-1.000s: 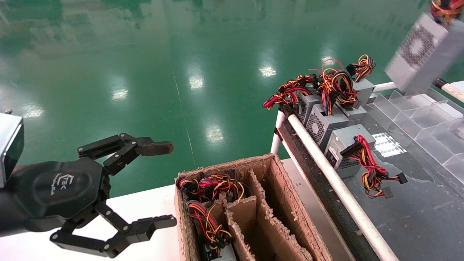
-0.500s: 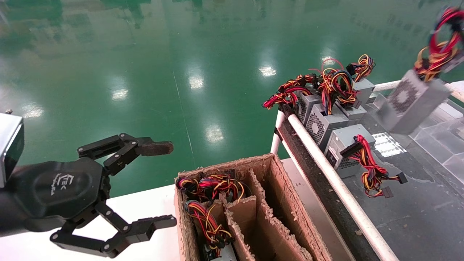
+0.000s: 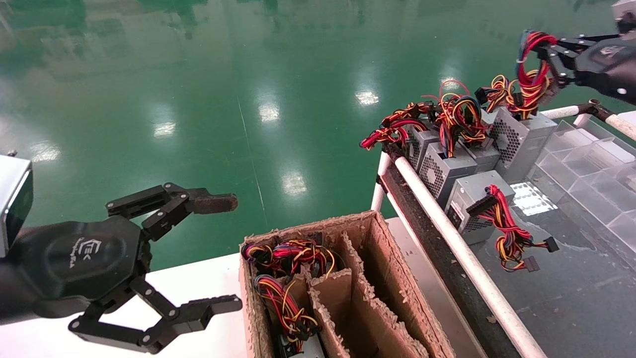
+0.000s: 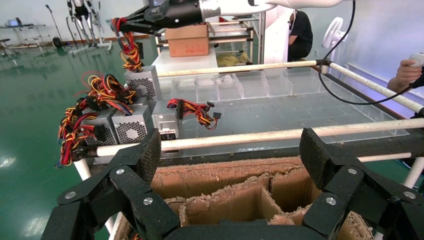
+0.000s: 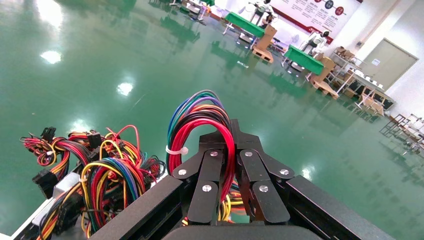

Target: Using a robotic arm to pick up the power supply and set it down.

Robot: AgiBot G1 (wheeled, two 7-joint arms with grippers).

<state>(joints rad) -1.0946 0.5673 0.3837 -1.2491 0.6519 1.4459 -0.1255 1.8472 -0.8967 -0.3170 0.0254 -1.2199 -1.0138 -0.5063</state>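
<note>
The power supply (image 3: 521,141) is a grey metal box with a perforated face, standing upright at the far end of the row of like units. Its top wire bundle (image 3: 532,74) of red, yellow and blue wires rises into my right gripper (image 3: 545,48), which is shut on it. In the right wrist view the red loop (image 5: 195,117) passes between the fingers of the right gripper (image 5: 226,135). The left wrist view shows the same box (image 4: 142,82) under that gripper (image 4: 136,21). My left gripper (image 3: 223,252) hangs open and parked at lower left, holding nothing.
A worn cardboard box (image 3: 367,278) with dividers holds more wired units (image 3: 288,258). Other grey units (image 3: 447,166) and one with a trailing red cable (image 3: 477,199) sit behind a white pipe rail (image 3: 447,233). Clear plastic compartments (image 3: 586,164) lie at the right.
The power supply has swung down and leftward from the upper right corner to the row of grey units, carried by my right gripper. The left arm has not moved.
</note>
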